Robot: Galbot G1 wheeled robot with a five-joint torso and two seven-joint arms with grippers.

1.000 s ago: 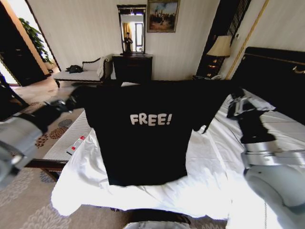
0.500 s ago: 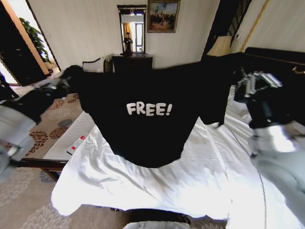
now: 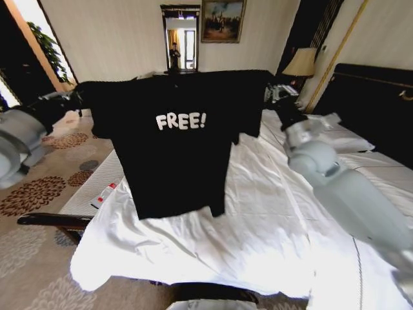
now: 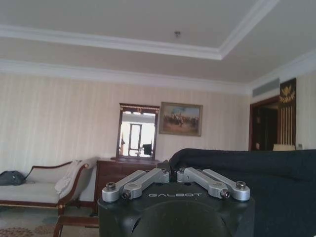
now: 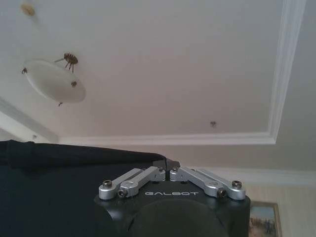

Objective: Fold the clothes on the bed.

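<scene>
Bedroom: white bed (image 3: 271, 219) in foreground | black T-shirt (image 3: 174, 139) hangs stretched in the air above bed, hem just over sheet | left gripper (image 3: 72, 98) jaws clenched on one shoulder | right gripper (image 3: 274, 93) jaws clenched on the other shoulder.

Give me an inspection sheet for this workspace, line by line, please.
Surface: bed, white sheets rumpled, dark headboard behind.
Job's things: black T-shirt with FREE! lettering held spread in the air above the bed, hem hanging free.
Clutter: small white and red item on the bench beside the bed.
Grippers: left gripper shut on the T-shirt's shoulder edge; right gripper shut on the other shoulder edge.
Cables: nothing seen.
Surroundings: dresser with mirror, painting, lamp, chaise, patterned carpet.
</scene>
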